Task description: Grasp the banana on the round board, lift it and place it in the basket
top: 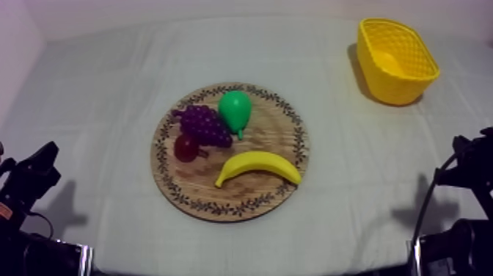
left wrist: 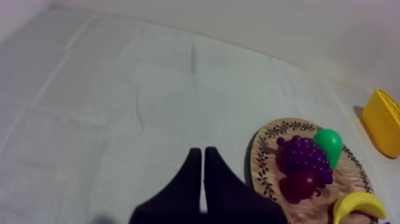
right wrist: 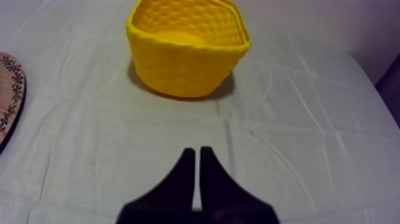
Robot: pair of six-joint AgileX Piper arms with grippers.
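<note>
A yellow banana (top: 258,166) lies on the near right part of the round wooden board (top: 286,121), in the middle of the table. The yellow basket (top: 396,61) stands at the far right, with nothing in it. My left gripper (left wrist: 202,154) is shut on nothing, over bare cloth to the left of the board (left wrist: 265,167); the banana (left wrist: 357,206) lies in front of the board's other fruit. My right gripper (right wrist: 197,152) is shut as a narrow wedge over the cloth, some way in front of the basket (right wrist: 184,56). Both arms rest low at the table's near corners (top: 29,180) (top: 469,165).
On the board also lie a green pear (top: 235,110), a bunch of purple grapes (top: 204,123) and a small red fruit (top: 185,147). Wide cloth lies between the board and the basket. The board's rim (right wrist: 9,95) edges the right wrist view.
</note>
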